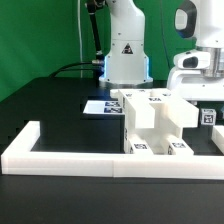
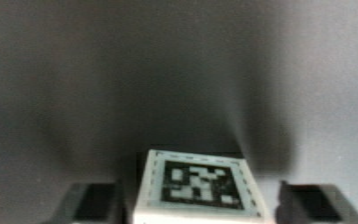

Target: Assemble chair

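A partly joined white chair body with several small tags stands in the middle of the black table. At the exterior view's right edge, my gripper hangs over a small white chair piece with a tag on it. In the wrist view that tagged white piece sits between my gripper's two dark fingers. A narrow dark gap shows on each side of the piece. The jaws stand close around it without visibly touching it.
A long low white border wall runs along the table's front and turns back at the exterior view's left. The marker board lies flat behind the chair body. The arm's base stands at the back, in front of a green backdrop.
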Available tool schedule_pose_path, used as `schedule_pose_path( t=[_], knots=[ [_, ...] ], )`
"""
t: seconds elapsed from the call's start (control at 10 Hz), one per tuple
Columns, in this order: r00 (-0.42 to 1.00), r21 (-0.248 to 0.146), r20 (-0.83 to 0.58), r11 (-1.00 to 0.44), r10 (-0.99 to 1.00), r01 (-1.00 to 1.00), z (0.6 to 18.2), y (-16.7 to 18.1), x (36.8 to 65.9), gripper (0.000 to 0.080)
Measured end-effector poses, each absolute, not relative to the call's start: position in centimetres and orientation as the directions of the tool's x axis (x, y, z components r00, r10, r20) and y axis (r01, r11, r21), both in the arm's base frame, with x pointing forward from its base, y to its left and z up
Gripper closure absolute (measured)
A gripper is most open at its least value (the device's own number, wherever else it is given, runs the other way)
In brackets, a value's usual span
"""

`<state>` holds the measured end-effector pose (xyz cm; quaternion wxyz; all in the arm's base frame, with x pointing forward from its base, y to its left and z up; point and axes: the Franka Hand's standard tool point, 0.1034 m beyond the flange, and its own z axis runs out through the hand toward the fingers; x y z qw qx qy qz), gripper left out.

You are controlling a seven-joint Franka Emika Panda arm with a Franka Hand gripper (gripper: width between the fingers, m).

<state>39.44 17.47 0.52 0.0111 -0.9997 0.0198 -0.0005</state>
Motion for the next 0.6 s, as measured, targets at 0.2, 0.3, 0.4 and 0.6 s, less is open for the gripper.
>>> schedule_pose_path(
  t=[0.2,0.3,0.4,0.6],
  knots=[
    [0.999,-0.022,0.0,-0.999,-0.04,-0.04,0.51,17.46,39.44,0.0522],
    [0.999,-0.022,0.0,-0.999,-0.04,-0.04,0.51,17.46,39.44,0.0522],
    [0.999,-0.022,0.0,-0.999,-0.04,-0.04,0.51,17.46,39.44,0.0522],
    [0.999,-0.022,-0.003,-0.999,-0.035,-0.035,0.59,17.49,39.44,0.0522]
  ],
)
